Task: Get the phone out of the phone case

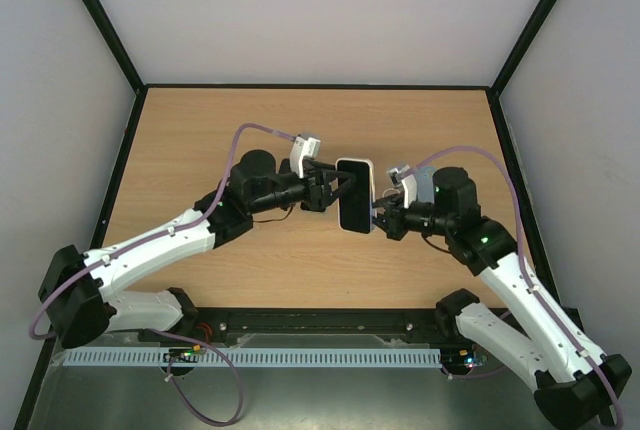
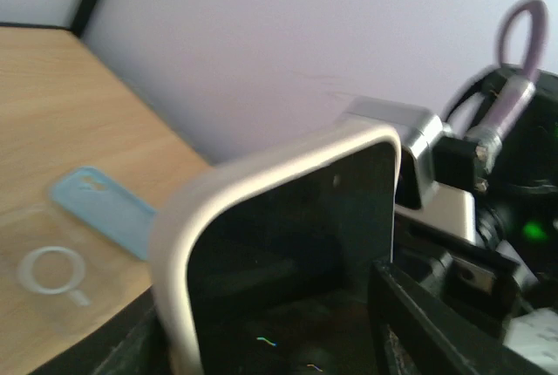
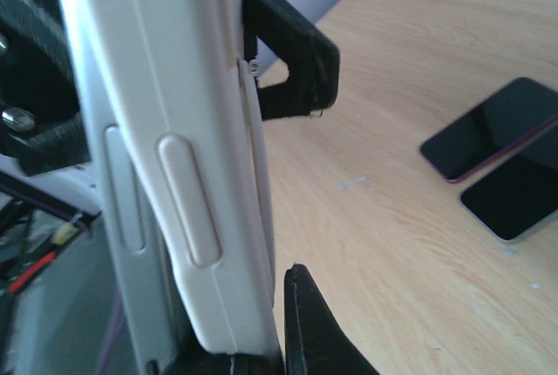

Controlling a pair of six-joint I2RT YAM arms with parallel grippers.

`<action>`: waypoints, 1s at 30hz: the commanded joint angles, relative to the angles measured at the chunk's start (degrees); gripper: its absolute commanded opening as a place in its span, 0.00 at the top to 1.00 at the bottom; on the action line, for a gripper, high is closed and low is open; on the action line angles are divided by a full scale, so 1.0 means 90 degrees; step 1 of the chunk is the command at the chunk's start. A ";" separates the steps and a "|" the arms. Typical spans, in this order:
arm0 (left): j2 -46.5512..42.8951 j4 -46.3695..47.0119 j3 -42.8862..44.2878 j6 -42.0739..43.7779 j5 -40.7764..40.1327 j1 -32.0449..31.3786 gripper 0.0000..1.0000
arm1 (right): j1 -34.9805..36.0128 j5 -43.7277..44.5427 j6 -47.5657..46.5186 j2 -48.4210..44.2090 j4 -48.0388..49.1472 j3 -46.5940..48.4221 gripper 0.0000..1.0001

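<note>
Beyond phone case [image 3: 174, 174], two dark phones [image 3: 488, 131] flat on table [image 3: 392, 244].

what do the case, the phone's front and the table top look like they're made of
The case is cream and matte, probably soft silicone or rubbery plastic: it has rounded edges and moulded raised buttons. The front of the phone is likely glass: dark and glossy, with faint reflections. The table shows a pale, flat, even wood grain, so perhaps laminate rather than solid wood.
</note>
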 commanded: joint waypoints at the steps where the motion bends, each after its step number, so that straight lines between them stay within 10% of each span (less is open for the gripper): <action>1: -0.0326 -0.0786 0.0422 0.0405 -0.1508 0.0041 0.42 | 0.0015 0.0905 0.0810 -0.0287 0.0928 -0.0843 0.98; 22: 0.1282 -0.2128 0.0297 0.2482 -0.6440 -0.2602 0.36 | -0.0091 0.2370 0.2528 0.1117 0.0861 -0.1420 0.98; 30: 0.1719 -0.1328 -0.0102 0.2990 -0.6276 -0.2749 0.40 | -0.0212 0.2355 0.2589 0.1770 0.0930 -0.1280 0.98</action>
